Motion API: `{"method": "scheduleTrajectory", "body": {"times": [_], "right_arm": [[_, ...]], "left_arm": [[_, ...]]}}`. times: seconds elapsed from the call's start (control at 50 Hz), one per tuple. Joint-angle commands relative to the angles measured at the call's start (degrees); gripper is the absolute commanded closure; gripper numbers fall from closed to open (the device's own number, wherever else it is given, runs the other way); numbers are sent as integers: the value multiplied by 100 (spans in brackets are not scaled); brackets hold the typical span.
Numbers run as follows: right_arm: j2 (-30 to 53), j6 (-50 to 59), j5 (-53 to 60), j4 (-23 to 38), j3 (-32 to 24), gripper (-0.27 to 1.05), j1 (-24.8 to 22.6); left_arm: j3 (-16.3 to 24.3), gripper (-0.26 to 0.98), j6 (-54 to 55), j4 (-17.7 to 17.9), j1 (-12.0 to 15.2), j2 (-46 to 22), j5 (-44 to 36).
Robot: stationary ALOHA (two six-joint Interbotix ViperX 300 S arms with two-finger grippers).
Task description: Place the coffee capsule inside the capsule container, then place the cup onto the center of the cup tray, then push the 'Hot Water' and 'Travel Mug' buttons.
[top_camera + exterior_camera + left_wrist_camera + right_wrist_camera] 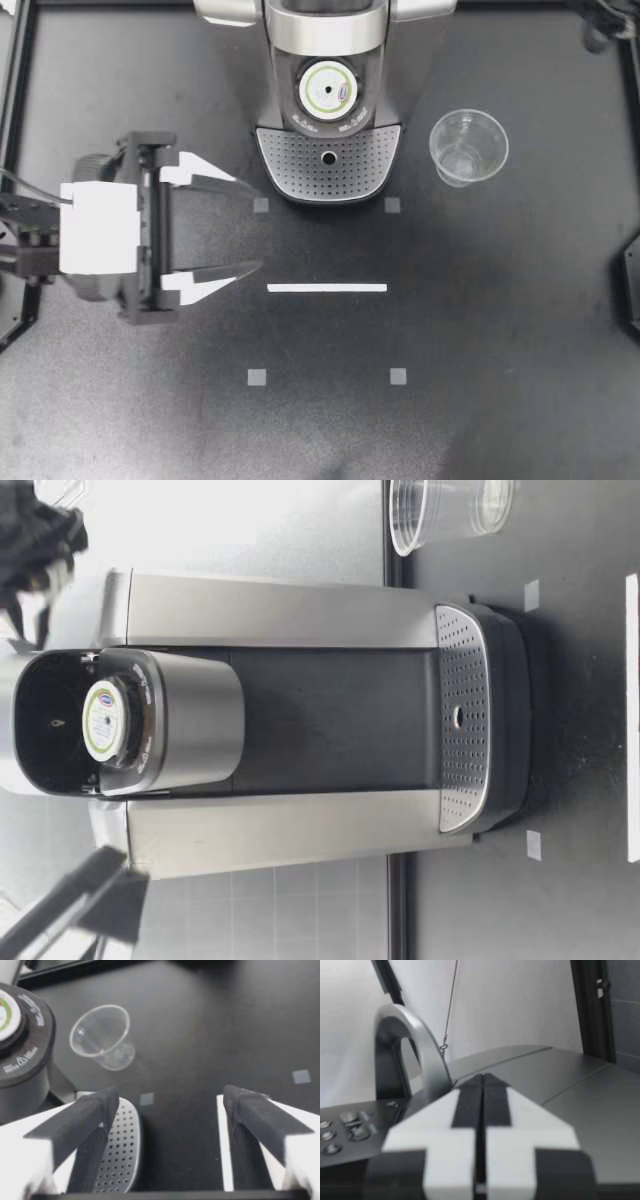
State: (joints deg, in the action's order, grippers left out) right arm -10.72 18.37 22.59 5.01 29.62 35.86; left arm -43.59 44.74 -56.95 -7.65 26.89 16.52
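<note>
- Black table [500, 400] is shown, with the coffee machine [330, 40] ahead of the left gripper [248, 224], whose fingers are spread wide around nothing.
- The right gripper [482, 1077] is seen with its fingers pressed together above the machine's top, the buttons [340, 1132] just beside it.
- The capsule [329, 88] is already seated in the capsule container [361, 106]. The cup [468, 147] stands on the table, ahead of the left gripper and beyond the cup tray [300, 165].
- Lid closing is judged the step in hand: the open lid must next be pushed down over the capsule by the right gripper.
- Print is present on the capsule lid and container rim but is not reproduced. The button legends cannot be read, and the white strip [327, 288] and grey squares [257, 377] bear no writing.
</note>
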Motion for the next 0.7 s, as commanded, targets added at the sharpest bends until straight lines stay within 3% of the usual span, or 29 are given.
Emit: {"method": "scheduleTrajectory", "body": {"times": [0.0, 0.4, 0.68], "right_arm": [[35, 18, 9, 26, -255, 72, 35], [-114, 18, 18, 132, -211, 72, -457], [-606, 18, 79, 149, 352, 72, -826]], "left_arm": [[9, -6, 44, -18, 0, 167, -105], [-105, -6, 123, -9, -9, 360, -141], [-123, -6, 132, -18, -9, 360, -149]]}}
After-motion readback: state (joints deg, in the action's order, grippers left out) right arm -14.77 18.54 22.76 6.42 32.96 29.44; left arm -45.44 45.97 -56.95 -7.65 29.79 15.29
